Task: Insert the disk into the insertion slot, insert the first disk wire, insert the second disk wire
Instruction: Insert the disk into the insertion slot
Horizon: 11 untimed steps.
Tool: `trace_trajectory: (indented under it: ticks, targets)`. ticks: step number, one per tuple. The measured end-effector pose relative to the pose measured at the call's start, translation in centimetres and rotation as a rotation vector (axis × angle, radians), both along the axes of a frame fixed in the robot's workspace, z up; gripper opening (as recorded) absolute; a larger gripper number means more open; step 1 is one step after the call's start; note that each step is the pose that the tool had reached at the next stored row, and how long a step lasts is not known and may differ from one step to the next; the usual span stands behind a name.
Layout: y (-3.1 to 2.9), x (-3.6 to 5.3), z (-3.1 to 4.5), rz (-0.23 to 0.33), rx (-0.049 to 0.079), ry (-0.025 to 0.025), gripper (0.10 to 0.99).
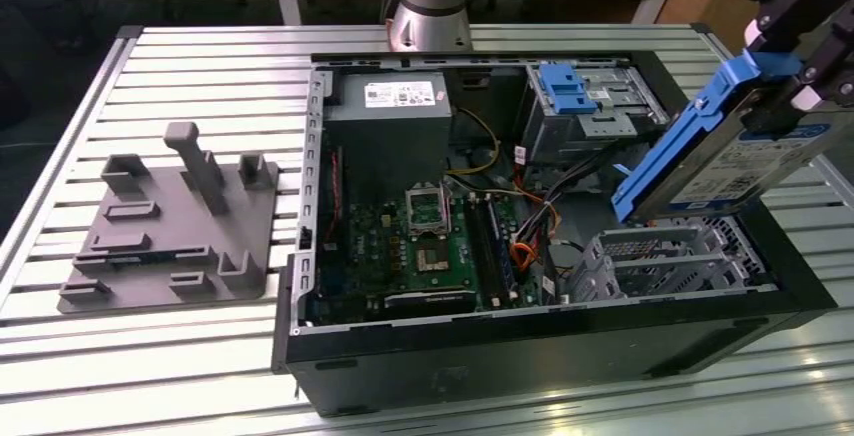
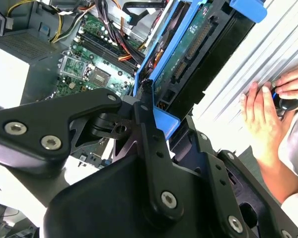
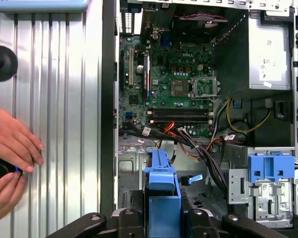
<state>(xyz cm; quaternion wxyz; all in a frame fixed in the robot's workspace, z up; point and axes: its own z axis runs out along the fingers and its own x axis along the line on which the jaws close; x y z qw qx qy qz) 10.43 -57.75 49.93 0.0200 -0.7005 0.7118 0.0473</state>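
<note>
Gripper (image 1: pixel 785 76) jaws clamped on the blue-framed disk (image 1: pixel 727 151), held tilted in the air just above the insertion slot (image 1: pixel 667 261) in the open computer case (image 1: pixel 534 341), on a ribbed metal worktop (image 1: pixel 187 66) with a grey fixture block (image 1: pixel 167 226) alongside, person's hands (image 3: pixel 10 148) resting nearby.

Silver disk (image 1: pixel 747 171), bright blue edging
</note>
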Motion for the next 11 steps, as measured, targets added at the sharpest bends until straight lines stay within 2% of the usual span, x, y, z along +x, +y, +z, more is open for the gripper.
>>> trace_trajectory:
  ticks: [11]
  targets:
    - [0.0,1.19,-0.03,0.0,0.0,0.0005,0.365]
